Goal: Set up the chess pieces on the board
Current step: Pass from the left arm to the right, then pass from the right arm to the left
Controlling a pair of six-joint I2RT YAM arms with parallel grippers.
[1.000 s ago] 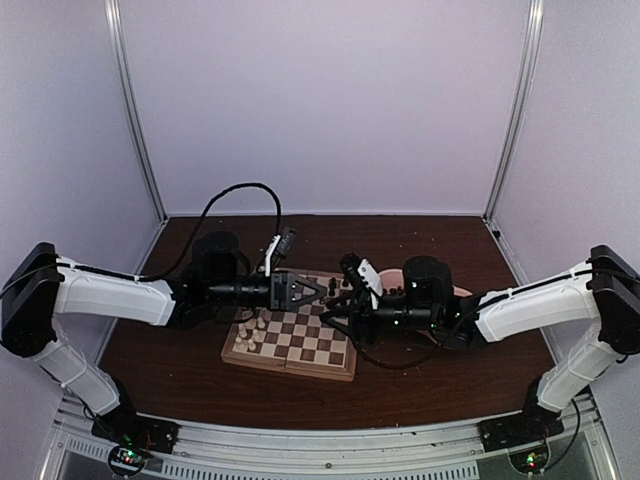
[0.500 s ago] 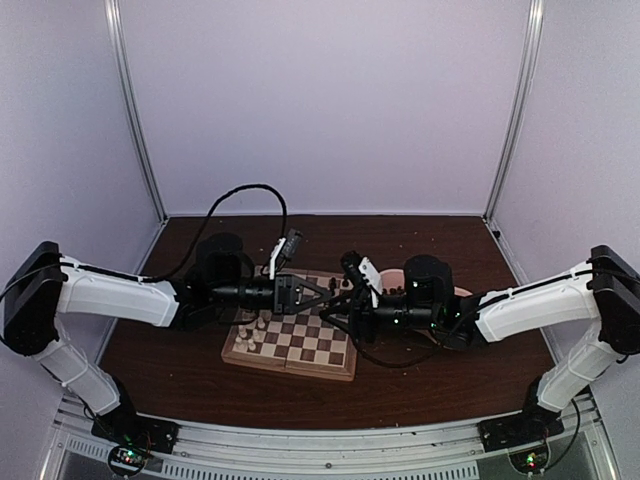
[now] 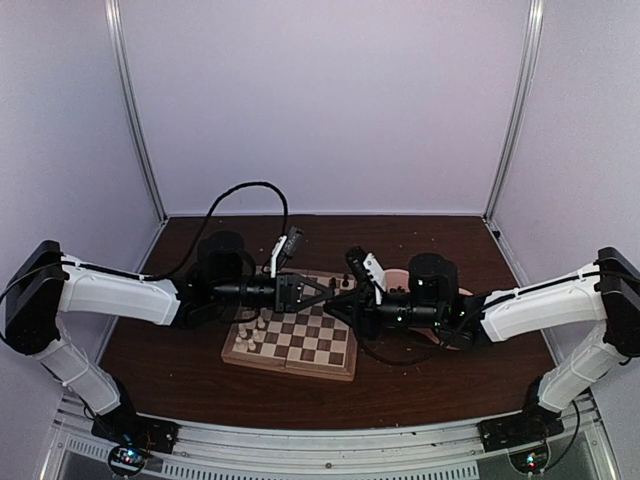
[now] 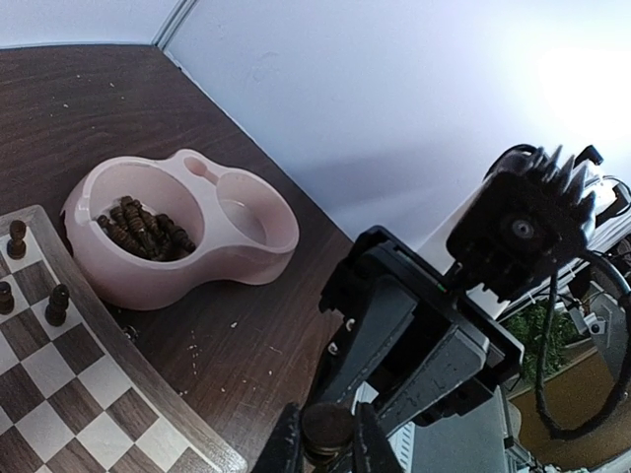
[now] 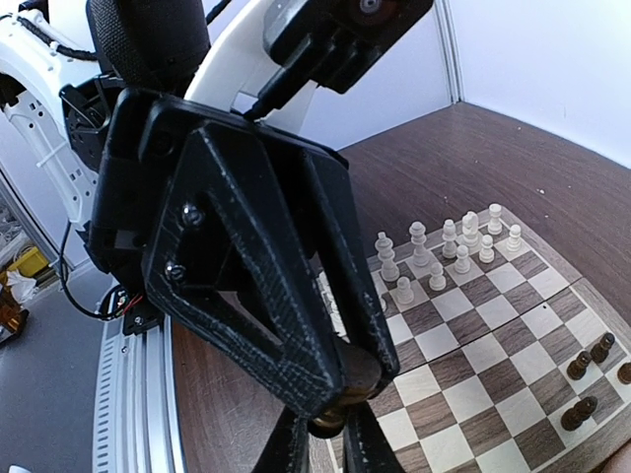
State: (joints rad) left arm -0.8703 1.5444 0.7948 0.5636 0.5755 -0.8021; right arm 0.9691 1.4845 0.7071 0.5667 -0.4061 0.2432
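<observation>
A pink double bowl (image 4: 148,288) right of the checkered wooden chessboard (image 4: 61,376) holds dark brown carved pieces (image 4: 143,230) in its board-side compartment. The left gripper (image 4: 325,451) and right gripper (image 5: 321,445) both clamp one dark piece (image 4: 326,429).

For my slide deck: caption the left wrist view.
Left hand pinching a dark brown wooden chess piece; pink plastic double bowl beyond.

The board (image 3: 300,340) has light and dark brown checks and a tan rim. On the board stand cream chess pieces (image 5: 449,246) and dark brown chess pieces (image 5: 582,360). Beside the board, the double bowl (image 4: 197,281) is pink, and the bowl pieces (image 4: 143,229) are dark brown. The table (image 3: 420,390) under the board is dark brown wood. Above the board, the left gripper (image 4: 328,445) and right gripper (image 5: 325,445) are black, and the held piece (image 4: 328,426) is dark brown.
</observation>
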